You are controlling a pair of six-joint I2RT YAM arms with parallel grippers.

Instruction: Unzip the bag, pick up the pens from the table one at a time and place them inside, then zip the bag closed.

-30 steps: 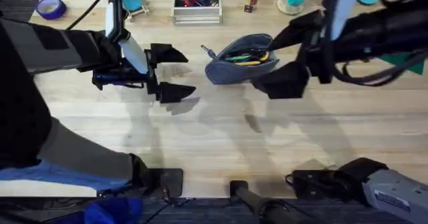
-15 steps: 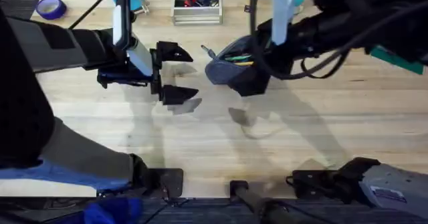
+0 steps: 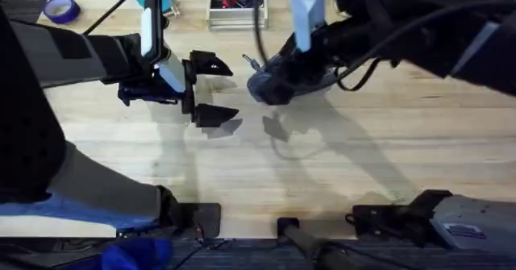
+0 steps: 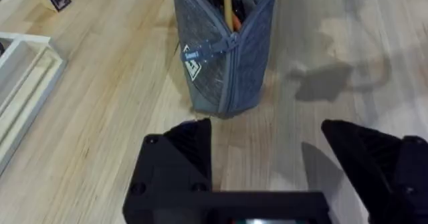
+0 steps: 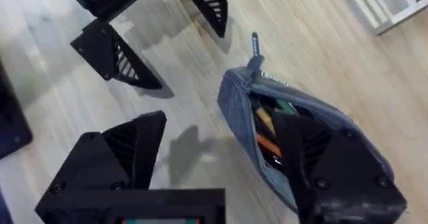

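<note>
Bag duty on a pale plank table: one blue-grey pouch sits unzipped near the far middle, pens packed inside in yellow, orange and green, too bunched to count. Left gripper is stretched level over the table just beside the pouch's pull-tab end, jaws wide apart and empty, while the right gripper leans down over the pouch, one open finger above its mouth. Beyond lie one tape roll and a white tray.
</note>
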